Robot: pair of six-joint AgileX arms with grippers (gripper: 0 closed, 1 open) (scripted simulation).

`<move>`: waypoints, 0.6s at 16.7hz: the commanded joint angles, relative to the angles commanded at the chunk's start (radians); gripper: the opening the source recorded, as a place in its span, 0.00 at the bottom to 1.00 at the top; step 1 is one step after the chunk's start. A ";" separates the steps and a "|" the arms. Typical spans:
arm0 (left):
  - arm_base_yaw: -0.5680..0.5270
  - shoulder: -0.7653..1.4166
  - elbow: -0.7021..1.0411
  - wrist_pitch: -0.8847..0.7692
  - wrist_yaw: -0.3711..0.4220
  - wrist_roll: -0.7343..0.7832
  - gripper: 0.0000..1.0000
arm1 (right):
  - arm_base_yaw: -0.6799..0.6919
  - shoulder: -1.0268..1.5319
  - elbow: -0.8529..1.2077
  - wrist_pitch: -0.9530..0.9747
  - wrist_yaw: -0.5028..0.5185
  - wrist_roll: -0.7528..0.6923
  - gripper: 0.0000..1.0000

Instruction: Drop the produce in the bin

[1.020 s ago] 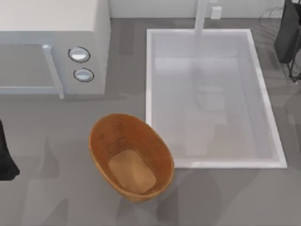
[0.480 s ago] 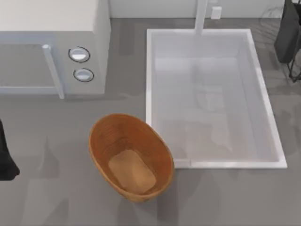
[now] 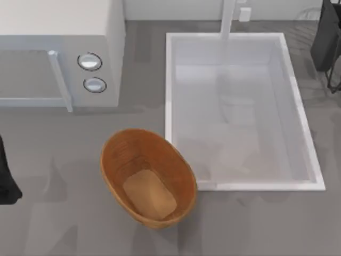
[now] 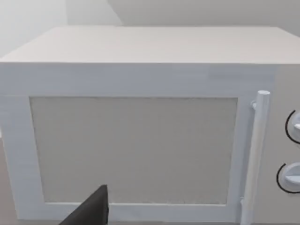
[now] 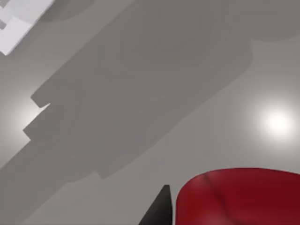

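From the top view, the basket [image 3: 148, 178] sits on the grey surface [image 3: 256, 224] at about 7 o'clock from centre, its rim just beside the near-left corner of the white sink basin [image 3: 240, 109]. There's a microwave [image 3: 61, 53] up at 10 o'clock. My left arm [image 3: 6, 178] is a dark shape at the 9 o'clock edge, my right arm [image 3: 327, 40] out of view, both well apart from the basket.

Left wrist view is basically staring at the microwave door [image 4: 133, 150] and its handle [image 4: 255, 154], with one dark pincer finger [image 4: 91, 211] poking in. Can't tell how wide that pincer is.

Right wrist view: grey surface with big shadows, and the red produce [image 5: 241, 197] right beside a black finger [image 5: 159, 208] of my right pincer. Can't tell whether it's actually clamped on it.
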 joint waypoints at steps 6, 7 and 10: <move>0.000 0.000 0.000 0.000 0.000 0.000 1.00 | 0.079 0.031 0.031 -0.013 -0.017 -0.201 0.00; 0.000 0.000 0.000 0.000 0.000 0.000 1.00 | 0.106 0.044 0.040 -0.020 -0.023 -0.266 0.00; 0.000 0.000 0.000 0.000 0.000 0.000 1.00 | 0.207 0.095 0.070 -0.049 -0.040 -0.505 0.00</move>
